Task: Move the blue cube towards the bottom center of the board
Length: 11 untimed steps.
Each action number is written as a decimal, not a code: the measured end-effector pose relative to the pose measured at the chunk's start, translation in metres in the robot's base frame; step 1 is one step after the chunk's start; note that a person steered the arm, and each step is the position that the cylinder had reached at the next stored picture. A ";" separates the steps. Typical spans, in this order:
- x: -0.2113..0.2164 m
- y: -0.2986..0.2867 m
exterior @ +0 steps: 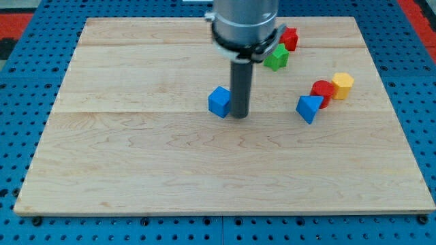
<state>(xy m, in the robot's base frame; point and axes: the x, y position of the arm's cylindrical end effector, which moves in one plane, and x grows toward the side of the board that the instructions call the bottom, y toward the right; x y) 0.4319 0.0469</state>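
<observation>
The blue cube [219,101] sits on the wooden board [136,170] a little above its middle. My tip [240,116] rests on the board just to the right of the blue cube, close to or touching its right side. The rod rises from there to the arm's grey wrist [244,24] at the view's top.
A blue triangular block [308,108], a red cylinder [321,92] and a yellow block [342,85] cluster at the right. A green star-shaped block [276,58] and a red block [290,39] lie at the upper right, near the wrist. The board sits on a blue pegboard.
</observation>
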 end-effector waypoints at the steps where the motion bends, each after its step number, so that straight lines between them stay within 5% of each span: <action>1: -0.025 -0.029; 3: 0.045 -0.084; 5: 0.029 -0.139; 6: 0.073 -0.104; 8: 0.063 -0.079; 11: 0.065 0.197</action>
